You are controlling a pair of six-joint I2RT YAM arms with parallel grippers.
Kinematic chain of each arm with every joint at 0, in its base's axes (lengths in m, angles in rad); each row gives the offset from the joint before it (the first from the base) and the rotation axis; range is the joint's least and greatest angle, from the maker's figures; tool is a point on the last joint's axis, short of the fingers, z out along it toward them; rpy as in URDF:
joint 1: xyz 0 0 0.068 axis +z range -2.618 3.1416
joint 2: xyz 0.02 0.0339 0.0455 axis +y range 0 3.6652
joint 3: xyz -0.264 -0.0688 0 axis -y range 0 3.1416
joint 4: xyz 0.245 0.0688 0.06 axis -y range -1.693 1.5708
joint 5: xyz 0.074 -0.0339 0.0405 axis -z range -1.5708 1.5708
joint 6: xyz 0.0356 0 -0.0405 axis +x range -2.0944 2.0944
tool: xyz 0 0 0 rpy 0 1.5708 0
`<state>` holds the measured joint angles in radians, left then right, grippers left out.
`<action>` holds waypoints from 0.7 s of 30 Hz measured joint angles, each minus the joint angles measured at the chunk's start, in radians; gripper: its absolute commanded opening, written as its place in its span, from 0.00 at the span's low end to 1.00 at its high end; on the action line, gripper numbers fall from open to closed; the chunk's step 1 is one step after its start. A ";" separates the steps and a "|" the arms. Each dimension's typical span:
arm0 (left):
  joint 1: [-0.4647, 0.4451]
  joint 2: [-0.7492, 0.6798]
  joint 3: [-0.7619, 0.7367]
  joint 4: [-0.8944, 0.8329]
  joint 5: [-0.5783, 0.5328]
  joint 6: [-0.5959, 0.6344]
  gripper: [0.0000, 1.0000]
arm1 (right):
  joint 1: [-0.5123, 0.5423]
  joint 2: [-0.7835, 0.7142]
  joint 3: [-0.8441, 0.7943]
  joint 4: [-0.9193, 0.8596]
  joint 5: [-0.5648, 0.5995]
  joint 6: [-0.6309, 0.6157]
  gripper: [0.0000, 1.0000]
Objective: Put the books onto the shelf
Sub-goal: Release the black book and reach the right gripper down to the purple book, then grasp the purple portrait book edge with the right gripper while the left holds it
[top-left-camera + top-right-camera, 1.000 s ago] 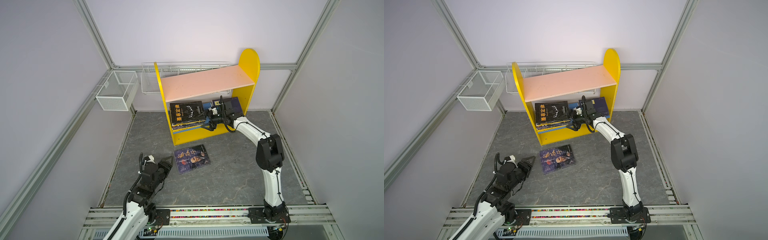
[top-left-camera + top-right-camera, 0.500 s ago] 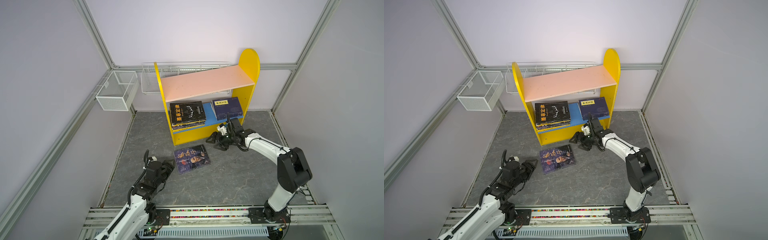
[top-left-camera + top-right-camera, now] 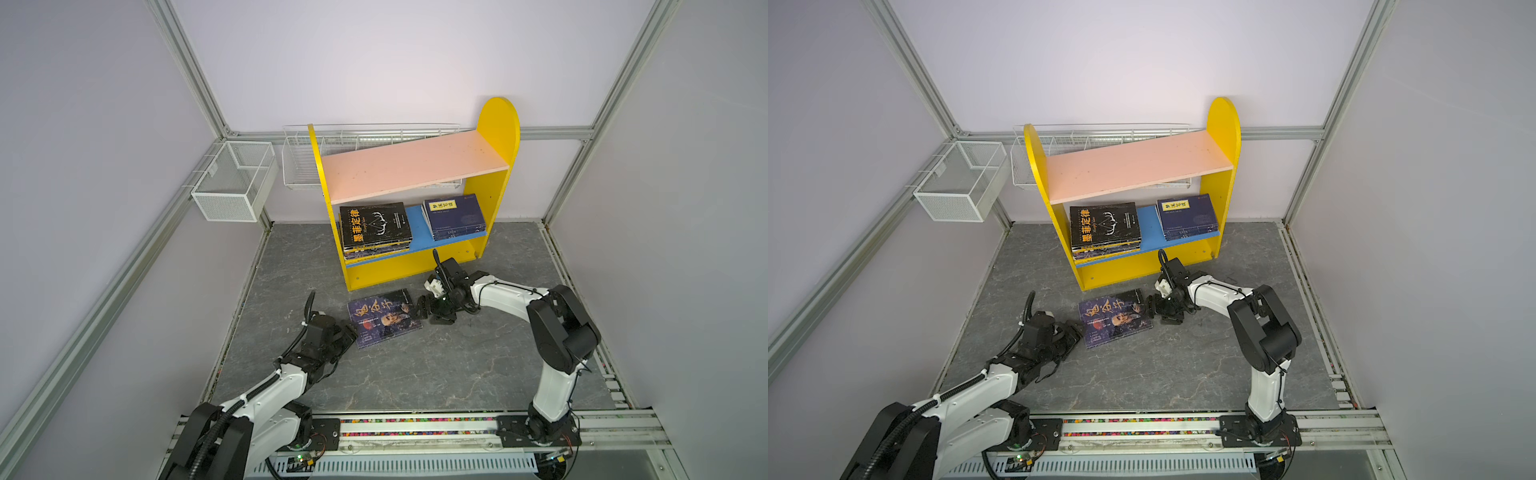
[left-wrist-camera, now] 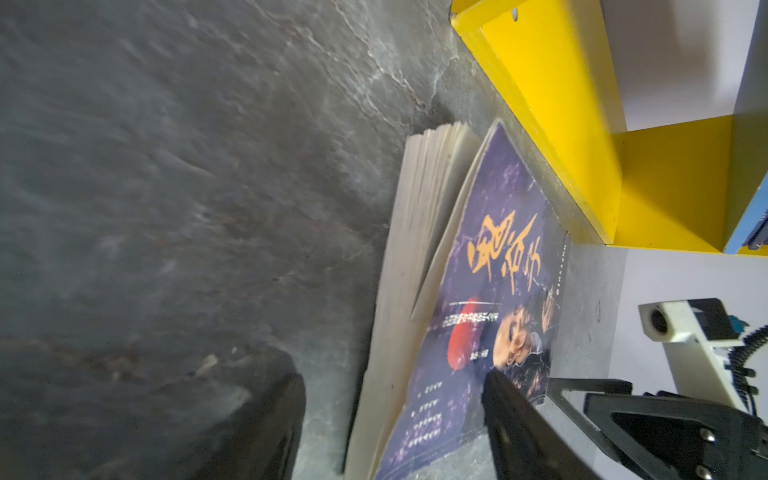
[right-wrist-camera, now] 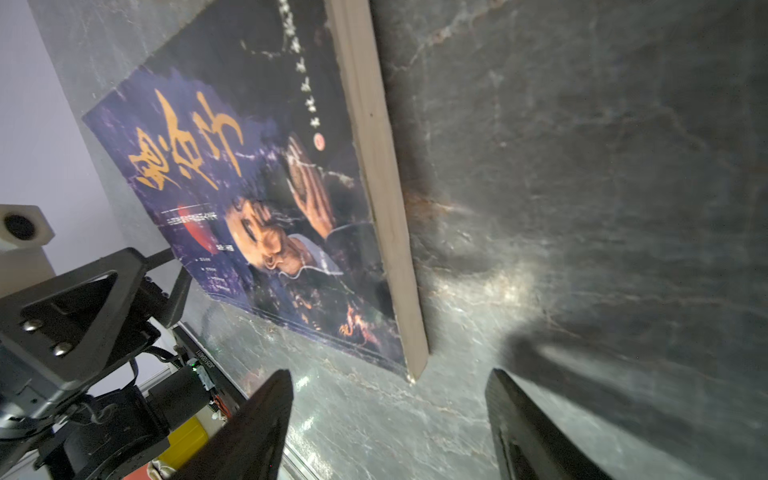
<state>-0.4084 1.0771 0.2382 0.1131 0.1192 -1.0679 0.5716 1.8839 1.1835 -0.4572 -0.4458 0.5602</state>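
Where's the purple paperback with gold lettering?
In both top views the purple paperback lies on the grey floor near centre, before the yellow shelf, between the left gripper and the right gripper.

Right hand [image 3: 429,313]: withdrawn from shelf [image 3: 494,199], now low, jaws apart, book [image 3: 384,318] just ahead of its fingertips.
Left hand [image 3: 348,333]: advanced; book's edge now between its spread jaws.
Navy stack [image 3: 453,216]: uncovered.
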 measured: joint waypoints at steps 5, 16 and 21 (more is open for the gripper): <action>-0.027 0.115 0.040 0.085 0.017 0.014 0.66 | 0.001 0.023 0.002 0.038 -0.029 -0.001 0.75; -0.023 0.296 0.103 0.169 0.018 0.048 0.06 | -0.006 0.042 -0.019 0.154 -0.122 0.036 0.74; -0.025 0.298 0.103 0.187 0.012 0.032 0.00 | -0.009 0.042 -0.041 0.220 -0.149 0.077 0.74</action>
<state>-0.4332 1.3754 0.3416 0.3000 0.1310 -1.0359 0.5629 1.9263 1.1423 -0.2367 -0.5949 0.6373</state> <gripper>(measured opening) 0.062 0.740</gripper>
